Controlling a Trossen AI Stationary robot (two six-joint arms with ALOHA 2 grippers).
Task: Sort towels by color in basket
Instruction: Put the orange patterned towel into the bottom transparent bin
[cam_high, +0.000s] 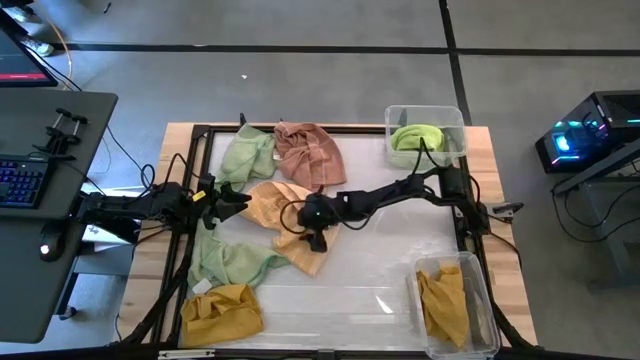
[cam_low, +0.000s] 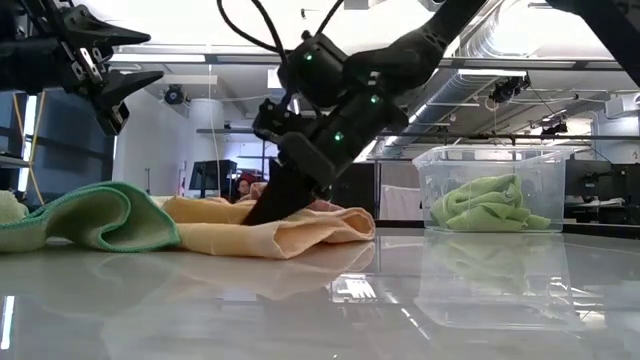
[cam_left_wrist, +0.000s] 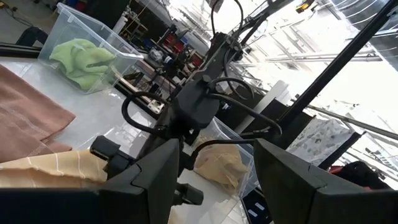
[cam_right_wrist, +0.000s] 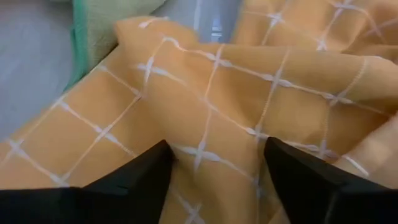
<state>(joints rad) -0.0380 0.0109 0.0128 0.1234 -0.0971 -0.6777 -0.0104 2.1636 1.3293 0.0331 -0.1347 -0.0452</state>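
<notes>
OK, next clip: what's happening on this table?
The right end effector is down on the peach towel mid-table, fingers open around a fold. The left end effector hovers open beside it. One bin holds a bright green towel, another bin a mustard one. Other towels lie unsorted.

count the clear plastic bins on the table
2. One clear plastic bin sits at the table's far right corner holding a bright green towel; the other clear bin sits at the near right corner holding a mustard yellow towel.
</notes>
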